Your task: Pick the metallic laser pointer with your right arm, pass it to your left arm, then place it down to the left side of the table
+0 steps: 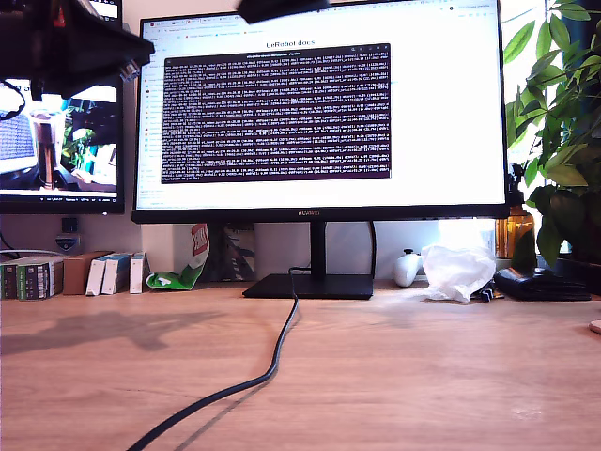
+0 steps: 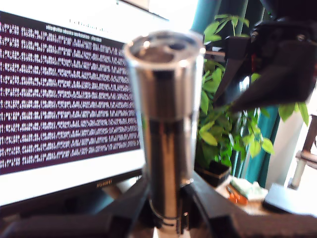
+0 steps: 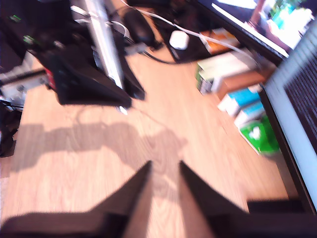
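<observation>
A home office desk: a wide light-brown wood-grain table (image 1: 394, 376) holds a large black-framed monitor (image 1: 319, 113) showing terminal text, a second screen (image 1: 66, 141), small boxes (image 1: 75, 274), a black cable (image 1: 272, 362) and leafy green houseplants (image 1: 559, 122)

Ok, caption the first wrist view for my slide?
My first gripper holds the metallic laser pointer upright before the monitor.
</observation>
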Tool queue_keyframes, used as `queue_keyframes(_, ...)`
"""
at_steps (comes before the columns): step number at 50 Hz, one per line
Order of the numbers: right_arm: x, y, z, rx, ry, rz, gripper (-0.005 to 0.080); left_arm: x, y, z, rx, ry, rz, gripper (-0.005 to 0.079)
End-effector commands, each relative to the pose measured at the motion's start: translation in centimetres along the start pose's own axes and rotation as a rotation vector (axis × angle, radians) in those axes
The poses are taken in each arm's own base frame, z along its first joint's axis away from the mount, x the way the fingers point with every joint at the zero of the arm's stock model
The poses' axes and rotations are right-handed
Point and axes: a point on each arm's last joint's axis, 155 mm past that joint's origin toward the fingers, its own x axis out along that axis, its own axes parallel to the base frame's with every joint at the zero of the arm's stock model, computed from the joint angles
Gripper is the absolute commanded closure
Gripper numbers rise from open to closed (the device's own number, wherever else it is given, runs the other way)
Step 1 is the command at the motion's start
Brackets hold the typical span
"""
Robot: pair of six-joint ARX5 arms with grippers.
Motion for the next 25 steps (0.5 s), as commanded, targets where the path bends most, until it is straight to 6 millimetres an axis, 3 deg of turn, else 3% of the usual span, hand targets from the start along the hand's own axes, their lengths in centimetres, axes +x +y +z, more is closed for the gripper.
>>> queue_keyframes(1, -1.4, 0.1, 0.7, 0.042, -0.012, -0.015, 0.0762, 0.0, 0.1, -0.1, 0.007, 0.010, -0.008, 0.0766)
queue_keyframes(10, -2.1, -1.3, 0.1, 0.219, -0.013, -0.049, 0.0762, -0.2, 0.6, -1.4, 0.018, 0.063, 0.014, 0.0767)
queue_keyframes(25, -5.2, -8.8, -4.2, 0.447, 0.082, -0.404, 0.0762, -0.4, 1.1, -2.8, -0.009, 0.112, 0.039, 0.0766)
